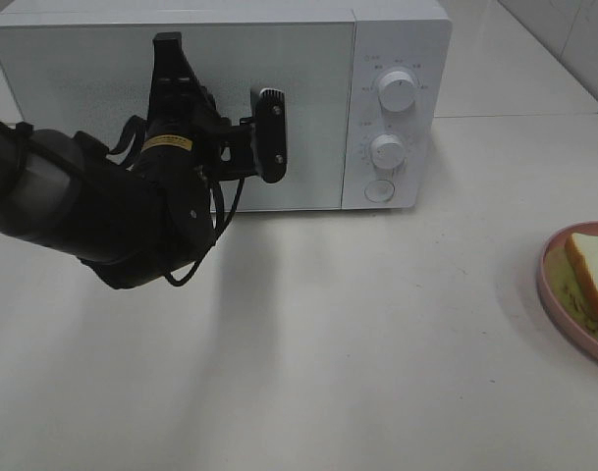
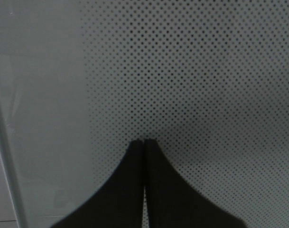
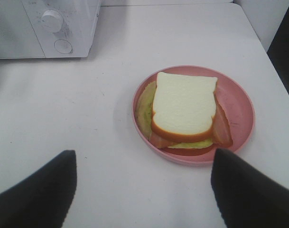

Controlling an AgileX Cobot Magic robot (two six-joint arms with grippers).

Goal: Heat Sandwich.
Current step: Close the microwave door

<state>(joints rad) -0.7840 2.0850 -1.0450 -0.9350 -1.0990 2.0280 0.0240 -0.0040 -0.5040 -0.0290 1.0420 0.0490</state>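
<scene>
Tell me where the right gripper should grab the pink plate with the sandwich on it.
Probably by the pink plate's raised rim on the near side, which faces the open right gripper and lies between its fingers. The rim stands up from the table, giving an edge to pinch, and the sandwich sits inboard, leaving it bare.

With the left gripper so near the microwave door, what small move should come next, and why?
Probably the left gripper, its fingers together, should press on the microwave door to close it fully or slide to its edge. The door looks shut, and the sandwich lies on its pink plate on the table, with the open right gripper above it.
</scene>
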